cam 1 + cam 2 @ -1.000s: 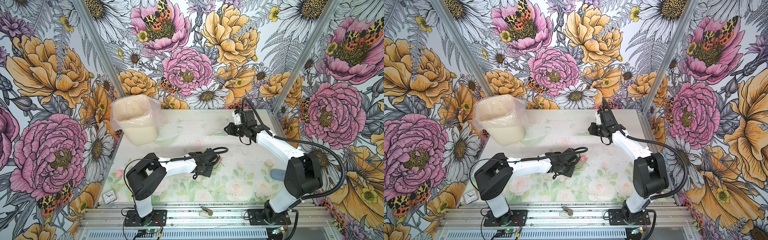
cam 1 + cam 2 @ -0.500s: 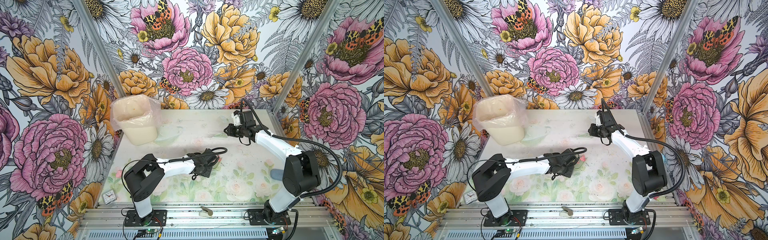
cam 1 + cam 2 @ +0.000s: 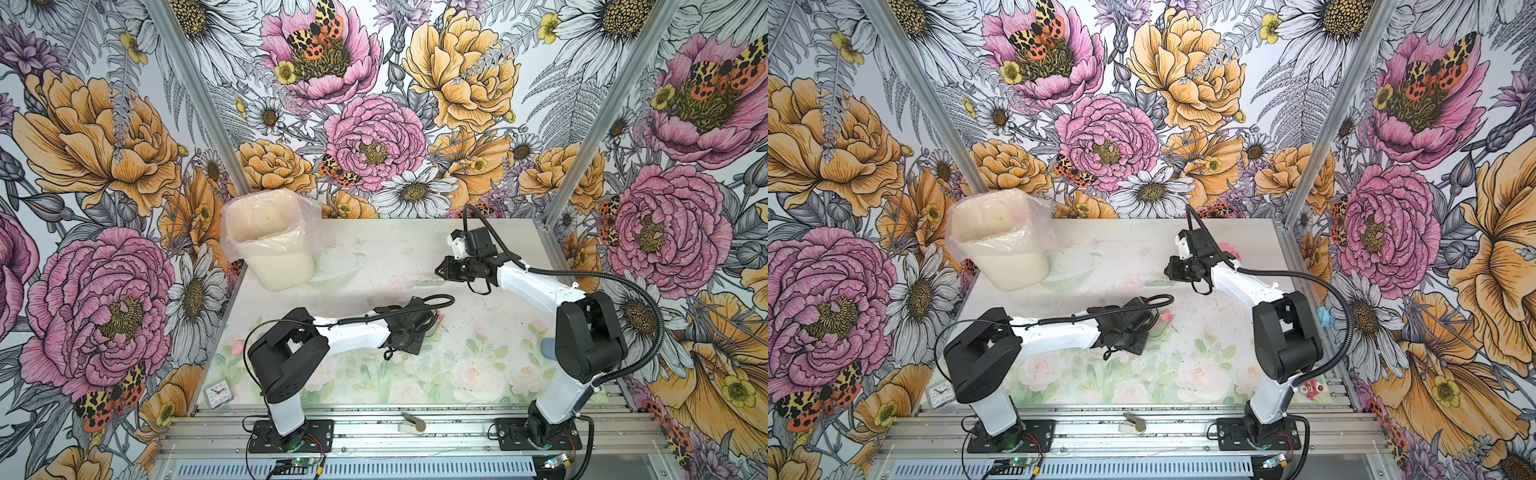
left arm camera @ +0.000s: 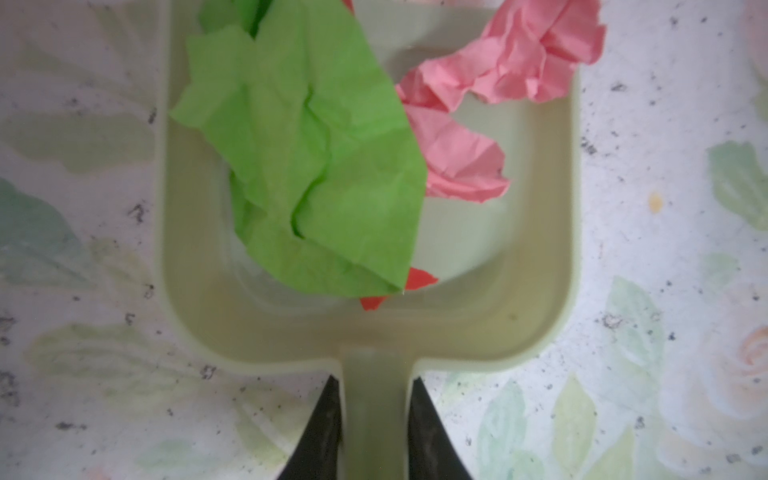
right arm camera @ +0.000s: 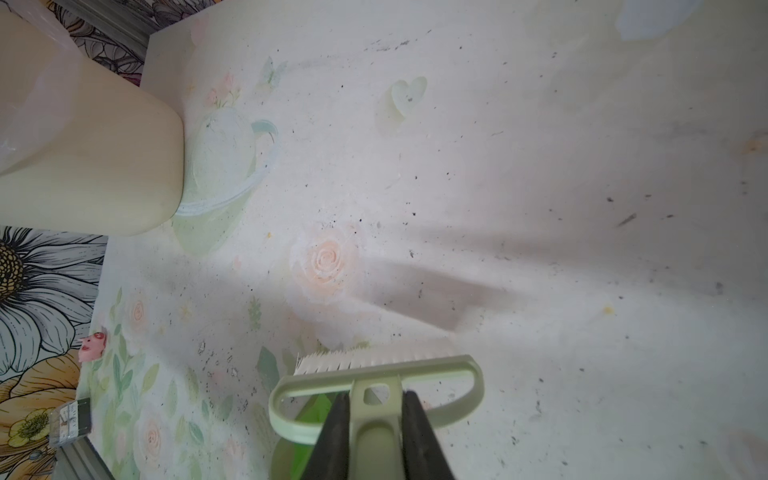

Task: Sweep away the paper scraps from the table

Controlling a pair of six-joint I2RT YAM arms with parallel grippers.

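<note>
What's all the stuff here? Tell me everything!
table: one, white with roses, centre.
bin: one, cream with a clear bag, far left corner.
dustpan: one, pale green, mid-table.
brush: one, pale green, white bristles, far side, mid-table.
green scrap: one, green, in the dustpan.
pink scrap: one, pink, over the dustpan's rim.
red scrap: one, red, under the green scrap.
loose pink scrap: one, pink, behind the right arm.
blue scrap: one, light blue, table's right edge.
clock: one, white, near left corner.
pink figure: one, pink, table's left edge.
small object: one, beige, front rail.
left hand: one, black, shut on the dustpan's handle.
right hand: one, black, shut on the brush's handle.
</note>
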